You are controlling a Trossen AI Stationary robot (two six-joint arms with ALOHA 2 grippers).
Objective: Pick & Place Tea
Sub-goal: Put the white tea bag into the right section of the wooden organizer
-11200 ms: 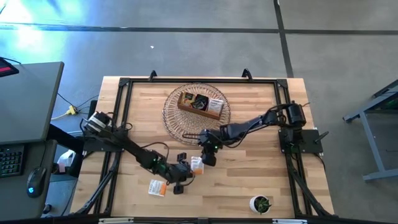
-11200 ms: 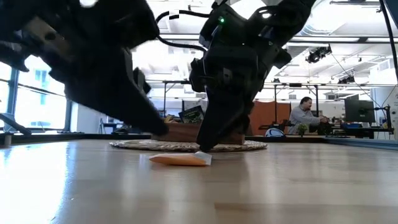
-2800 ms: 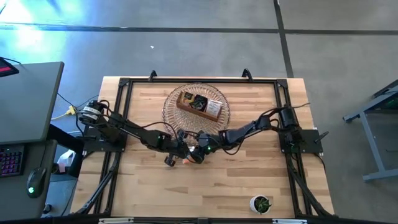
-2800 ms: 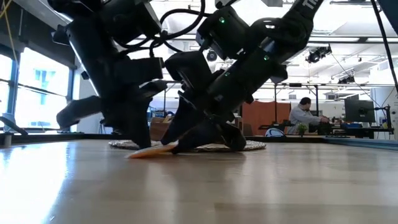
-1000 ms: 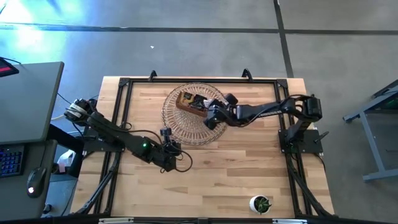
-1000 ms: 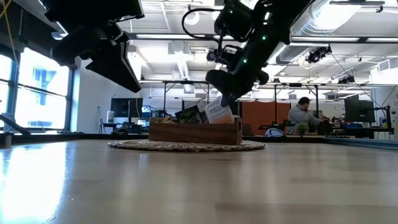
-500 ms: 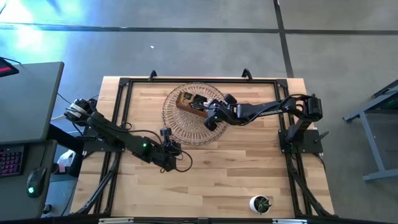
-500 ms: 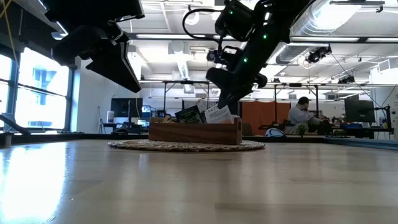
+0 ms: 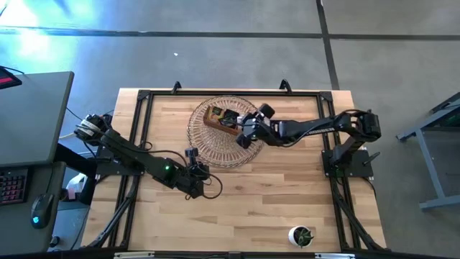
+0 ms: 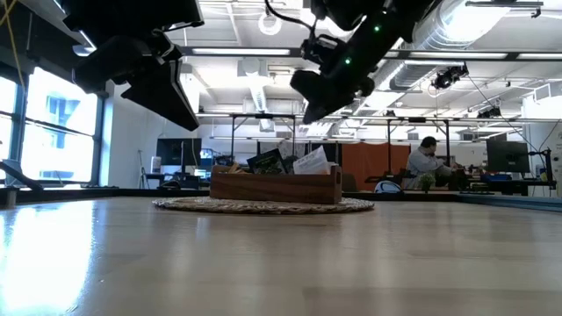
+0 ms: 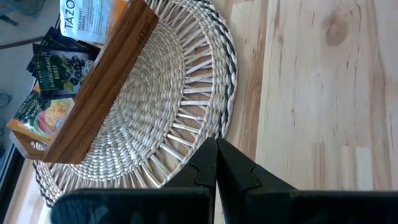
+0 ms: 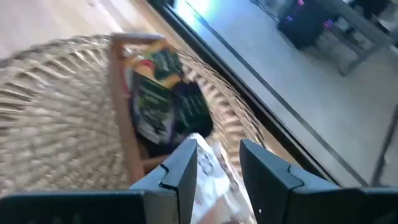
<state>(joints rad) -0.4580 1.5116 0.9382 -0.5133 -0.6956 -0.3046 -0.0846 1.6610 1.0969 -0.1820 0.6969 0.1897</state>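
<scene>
- Right gripper (image 12: 214,163) hovers above the wooden tray (image 9: 230,123), fingers parted, apparently empty.
- Tea sachets (image 12: 163,93): light, flat, flimsy paper; pinch an exposed edge.
- Left gripper (image 11: 216,163) waits shut, empty.

Bright, even overhead light fills the scene, with a blue-white glare on the floor (image 9: 29,39) at ten o'clock in the high view. In the low view, ceiling lamps and the window (image 10: 53,132) at nine o'clock backlight the arms into silhouettes. The right wrist view is motion-blurred throughout.
</scene>
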